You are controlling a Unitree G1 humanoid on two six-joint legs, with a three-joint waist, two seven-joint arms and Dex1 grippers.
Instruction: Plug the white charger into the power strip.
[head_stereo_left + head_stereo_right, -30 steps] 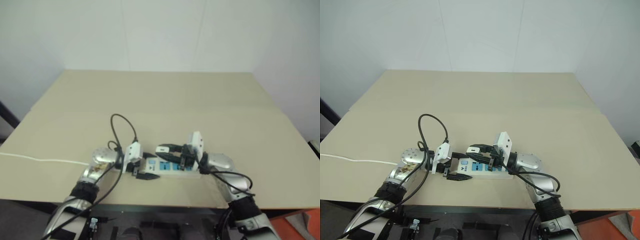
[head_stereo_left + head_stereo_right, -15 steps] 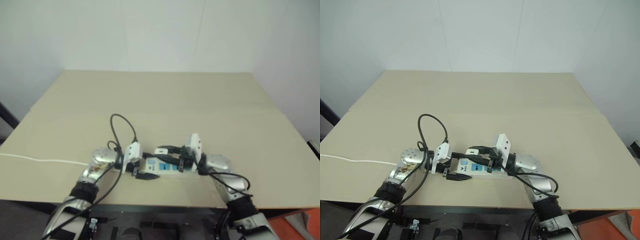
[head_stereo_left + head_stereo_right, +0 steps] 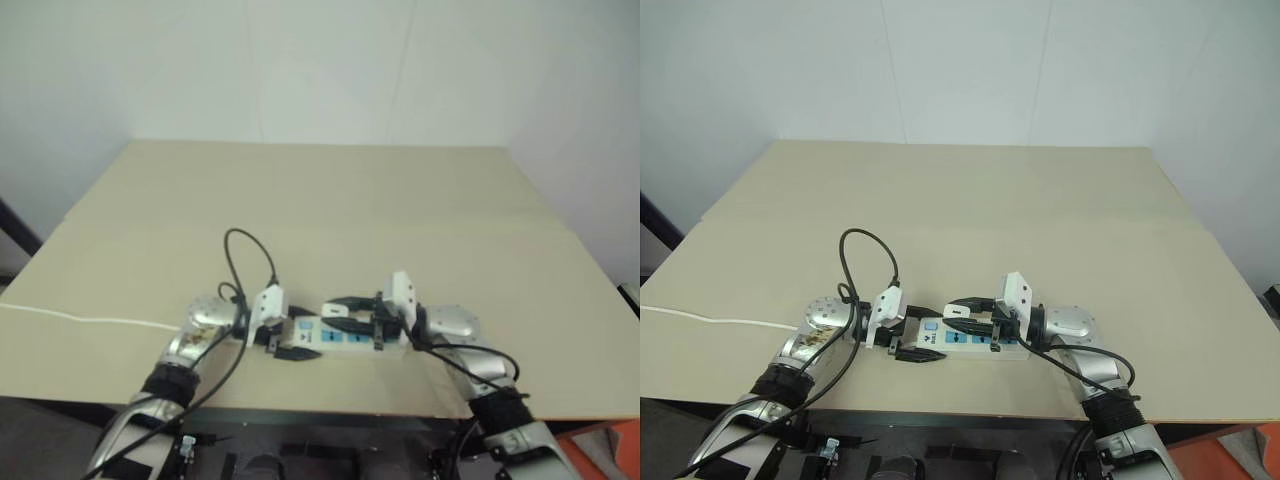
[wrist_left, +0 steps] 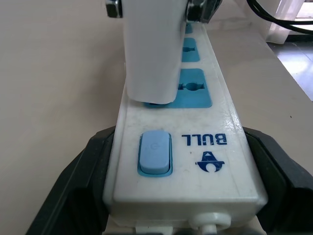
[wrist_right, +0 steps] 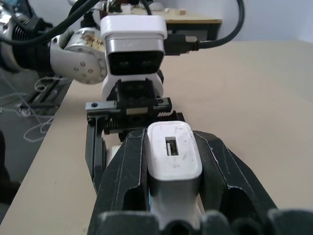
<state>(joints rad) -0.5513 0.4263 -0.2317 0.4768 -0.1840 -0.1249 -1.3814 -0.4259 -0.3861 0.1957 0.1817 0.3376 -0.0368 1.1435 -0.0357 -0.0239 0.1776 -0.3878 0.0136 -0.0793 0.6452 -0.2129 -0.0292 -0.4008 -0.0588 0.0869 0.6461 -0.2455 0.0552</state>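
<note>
Now — white charger (seemingly) on power strip

The power strip is white, with blue socket faces, a pale blue switch and blue letters. The charger is plain white. Both pincers have black fingers. The worktop is tan, maybe light wood.

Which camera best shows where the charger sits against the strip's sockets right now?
The left wrist view: the white charger stands over the blue socket nearest the switch on the power strip. The right wrist view shows only its back end between the right claw's fingers. In the eye views it is tiny.
</note>
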